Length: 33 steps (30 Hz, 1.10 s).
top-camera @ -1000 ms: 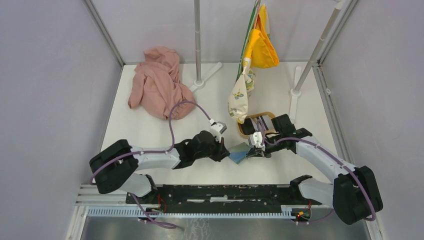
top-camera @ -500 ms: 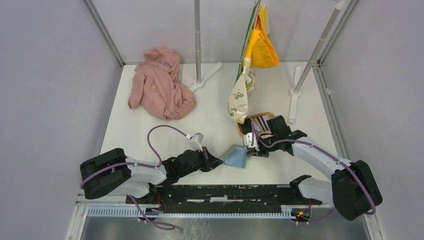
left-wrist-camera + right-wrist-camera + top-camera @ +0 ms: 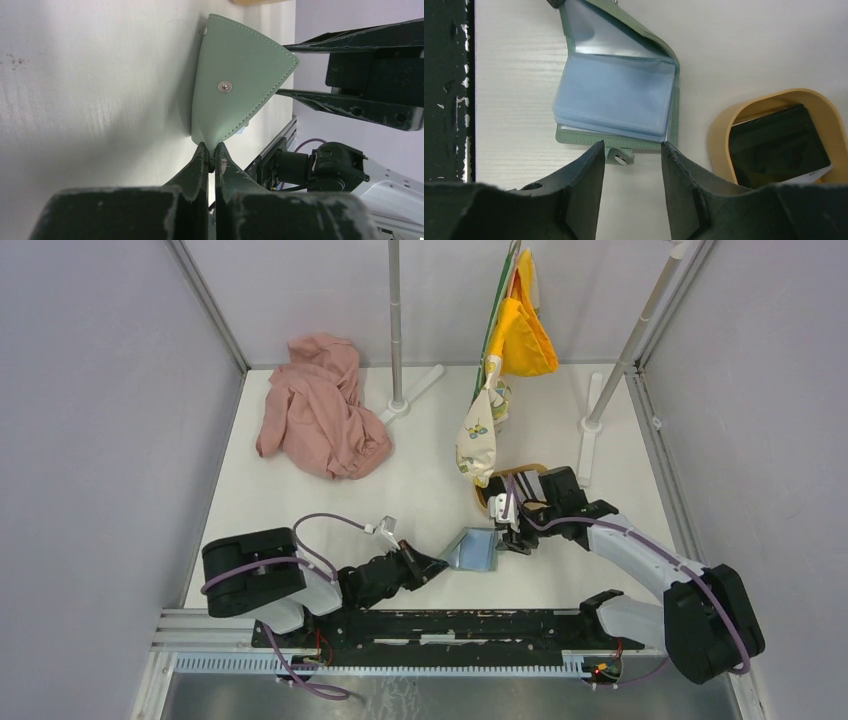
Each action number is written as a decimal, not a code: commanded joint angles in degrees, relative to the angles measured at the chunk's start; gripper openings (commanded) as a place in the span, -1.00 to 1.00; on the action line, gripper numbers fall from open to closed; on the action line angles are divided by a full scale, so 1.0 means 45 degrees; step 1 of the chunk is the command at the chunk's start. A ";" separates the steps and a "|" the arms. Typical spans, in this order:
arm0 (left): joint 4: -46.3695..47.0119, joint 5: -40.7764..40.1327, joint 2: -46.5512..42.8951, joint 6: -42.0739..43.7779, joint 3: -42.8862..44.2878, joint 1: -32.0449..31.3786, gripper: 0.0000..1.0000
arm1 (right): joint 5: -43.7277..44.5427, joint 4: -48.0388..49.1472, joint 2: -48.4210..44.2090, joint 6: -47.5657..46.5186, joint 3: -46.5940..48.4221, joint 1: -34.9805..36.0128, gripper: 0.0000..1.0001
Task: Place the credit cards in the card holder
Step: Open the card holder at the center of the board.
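The sage-green card holder (image 3: 473, 550) lies partly open on the table between my two grippers. My left gripper (image 3: 211, 150) is shut on a corner of its outer cover (image 3: 235, 95). In the right wrist view the card holder (image 3: 616, 95) shows its clear plastic sleeves, with its snap tab (image 3: 621, 159) between the tips of my right gripper (image 3: 631, 147). That gripper is open and holds nothing. A black credit card (image 3: 776, 145) lies in the light-wood tray (image 3: 724, 130), with a white card's corner (image 3: 819, 172) beside it.
The tray (image 3: 484, 498) sits just behind my right wrist. A pink cloth (image 3: 320, 410) is heaped at the back left. Rack poles (image 3: 397, 330) and hanging bags (image 3: 480, 435) stand at the back. The black rail (image 3: 446, 90) runs along the near edge.
My right gripper has opened and let go of the card holder. My left arm has drawn back toward the near edge with the holder's corner in its grip, and the holder lies lower and more open.
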 commanded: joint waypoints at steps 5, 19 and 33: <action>0.3668 -0.0614 0.2109 -0.1073 -0.0426 -0.0136 -0.96 | -0.3174 -0.0321 -0.1175 -0.0705 0.0136 -0.0463 0.19; 0.7437 0.0509 0.5182 -0.0951 0.0089 -0.0226 -0.96 | -0.0360 0.3233 0.0335 0.2430 -0.0815 0.1035 -0.41; 0.2031 -0.0101 0.2582 0.0844 0.1055 -0.1009 0.06 | 0.0682 0.3982 0.1507 0.3788 -0.0502 0.1390 -0.50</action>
